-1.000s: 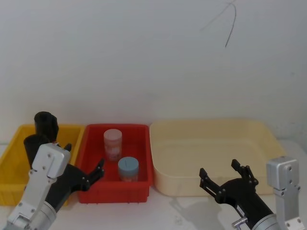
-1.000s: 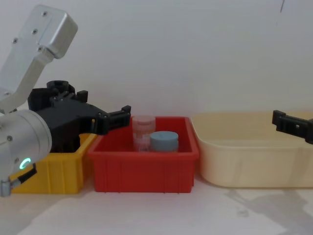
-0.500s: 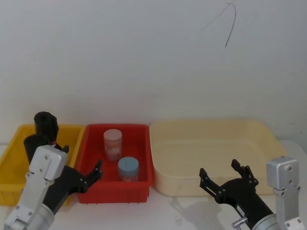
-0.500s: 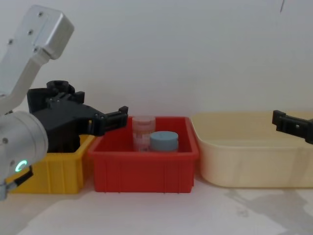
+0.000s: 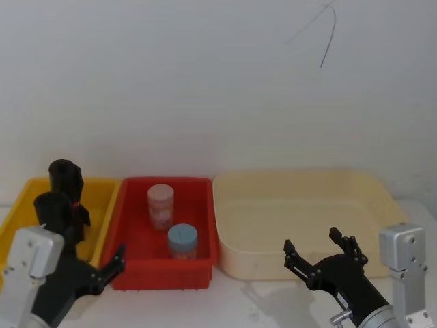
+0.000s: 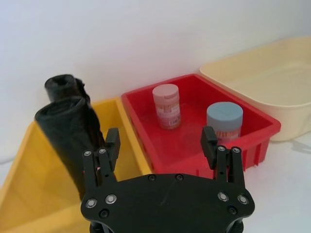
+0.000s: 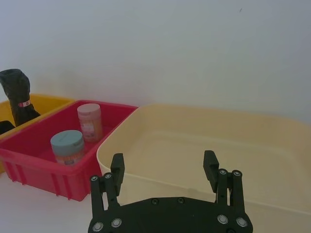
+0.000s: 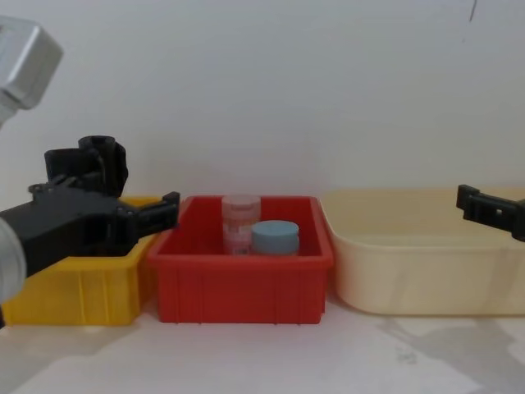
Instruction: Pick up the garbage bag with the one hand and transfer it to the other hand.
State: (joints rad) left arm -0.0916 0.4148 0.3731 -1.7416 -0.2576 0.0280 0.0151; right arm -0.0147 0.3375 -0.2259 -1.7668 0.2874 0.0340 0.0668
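**Fig.** Task stage: pre-grasp, nothing done yet. The garbage bag (image 5: 54,212) is, as far as can be told, the nearer and straighter of two black rolls. It stands upright in the yellow bin (image 5: 102,186), just in front of the second black roll (image 5: 65,176), and no gripper touches it.

- **L gripper** (image 6: 161,141): fingers spread wide, empty, low and short of the bins. It is aimed roughly where the yellow bin meets the red bin (image 5: 213,232).
- **R gripper** (image 5: 311,240): likewise spread and empty, parked in front of the cream tub (image 5: 300,176), well apart from the bag.

Left to do: close on the bag, lift it clear, pass it to the R gripper, i.e. the whole task.

Vs. 1.0 s ago: the L arm has drawn back. Its fingertip then reached over the red bin's front-left part; it now stops near that bin's front-left corner, so more of the bag shows in the head view. No change to the R gripper, both rolls, the bins, the pink-capped jar (image 5: 161,205) or the blue-lidded jar (image 5: 182,240).
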